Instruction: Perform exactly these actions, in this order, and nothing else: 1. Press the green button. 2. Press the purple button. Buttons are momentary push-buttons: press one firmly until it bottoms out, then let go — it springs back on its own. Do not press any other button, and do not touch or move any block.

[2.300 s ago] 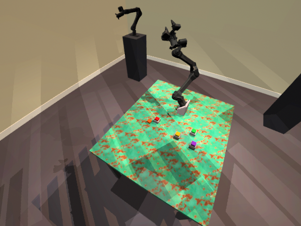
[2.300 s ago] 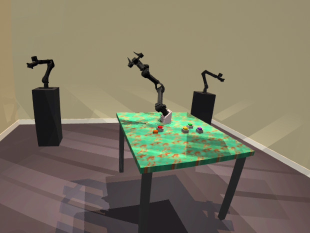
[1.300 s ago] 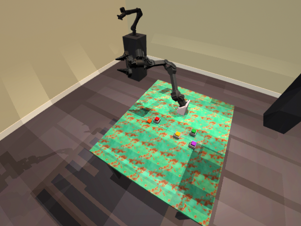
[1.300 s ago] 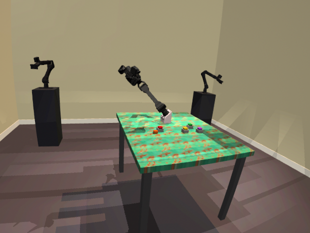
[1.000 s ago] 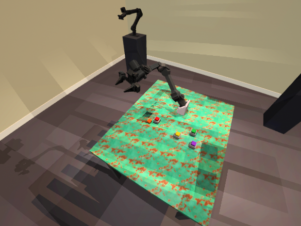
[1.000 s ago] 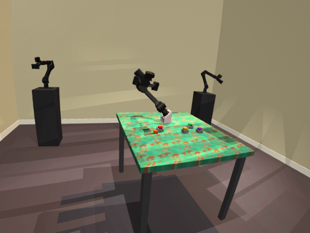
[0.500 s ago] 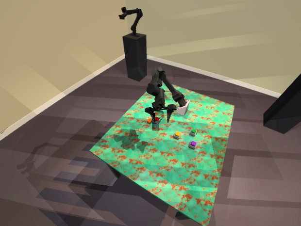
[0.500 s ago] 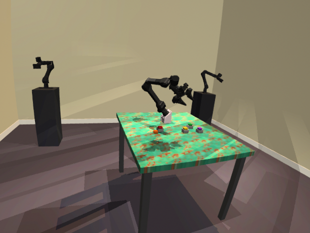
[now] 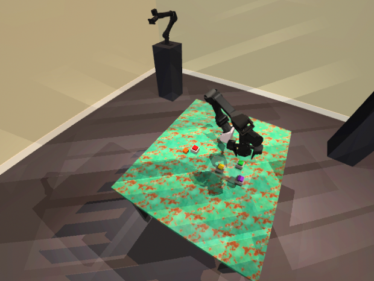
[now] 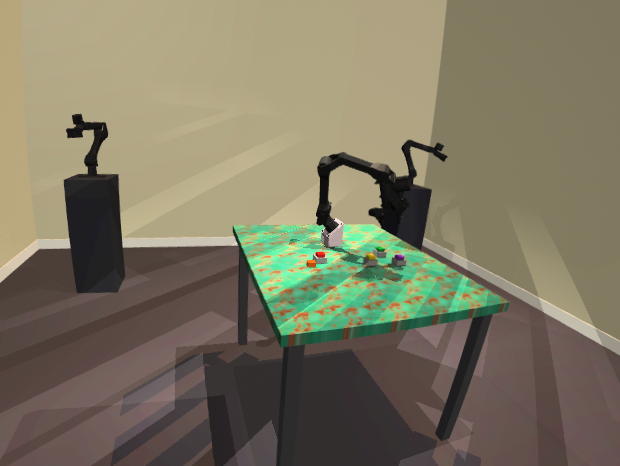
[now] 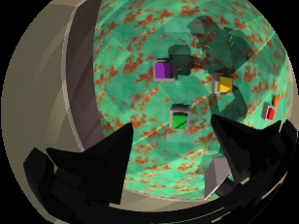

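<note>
The green button [image 9: 240,163] [image 10: 379,249] [image 11: 180,121] sits in a grey base on the table. The purple button [image 9: 240,178] [image 10: 398,257] [image 11: 163,70] sits near it, toward the front in the top view. My gripper [image 9: 245,157] [image 11: 174,122] is open and empty, in the air above the green button's area and touching no button. In the wrist view the green button shows between the fingertips, and the purple one lies beyond them. In the exterior view the fingers are hard to make out against the dark pedestal. Neither button's top is hidden.
The yellow button [image 9: 221,166] [image 10: 370,257] [image 11: 225,84] is close beside the green one. A red button [image 9: 195,148] [image 10: 320,255] [image 11: 270,113] and an orange block [image 9: 185,150] [image 10: 311,263] [image 11: 276,102] stand together farther off. The arm's pale base mount [image 9: 226,135] [image 10: 332,236] [image 11: 216,176] is on the table.
</note>
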{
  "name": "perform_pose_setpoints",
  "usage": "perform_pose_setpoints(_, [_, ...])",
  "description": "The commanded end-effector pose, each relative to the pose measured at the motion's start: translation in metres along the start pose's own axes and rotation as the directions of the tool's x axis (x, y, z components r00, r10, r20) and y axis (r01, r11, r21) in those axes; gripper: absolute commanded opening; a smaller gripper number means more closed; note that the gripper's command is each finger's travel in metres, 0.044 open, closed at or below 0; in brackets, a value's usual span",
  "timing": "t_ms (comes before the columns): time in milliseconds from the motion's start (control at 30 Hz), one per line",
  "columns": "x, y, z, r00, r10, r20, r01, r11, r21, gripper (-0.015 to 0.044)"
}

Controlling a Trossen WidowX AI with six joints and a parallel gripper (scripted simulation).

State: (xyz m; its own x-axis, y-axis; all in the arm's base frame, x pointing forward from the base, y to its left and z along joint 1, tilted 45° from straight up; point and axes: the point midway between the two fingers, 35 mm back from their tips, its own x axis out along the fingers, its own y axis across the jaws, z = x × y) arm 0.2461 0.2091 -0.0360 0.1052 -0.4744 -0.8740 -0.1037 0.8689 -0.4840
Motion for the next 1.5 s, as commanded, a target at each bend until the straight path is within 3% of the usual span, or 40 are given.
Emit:
perform_pose_setpoints(0, [0.028, 0.002, -0.056, 0.966, -0.242, -0.088, 0.247, 0.968, 0.053, 0.0400])
perform_pose_setpoints(233, [0.030, 0.002, -0.058, 0.963, -0.254, -0.090, 0.260, 0.964, 0.055, 0.0400])
perform_pose_setpoints(433, [0.087, -0.014, -0.063, 0.963, -0.256, -0.090, 0.261, 0.964, 0.056, 0.0242])
perform_pose_setpoints(733, [0.089, -0.015, -0.064, 0.963, -0.256, -0.090, 0.261, 0.964, 0.056, 0.0020])
perform_pose_setpoints(1467, [0.111, -0.021, -0.065, 0.962, -0.256, -0.089, 0.262, 0.963, 0.057, 0.0020])
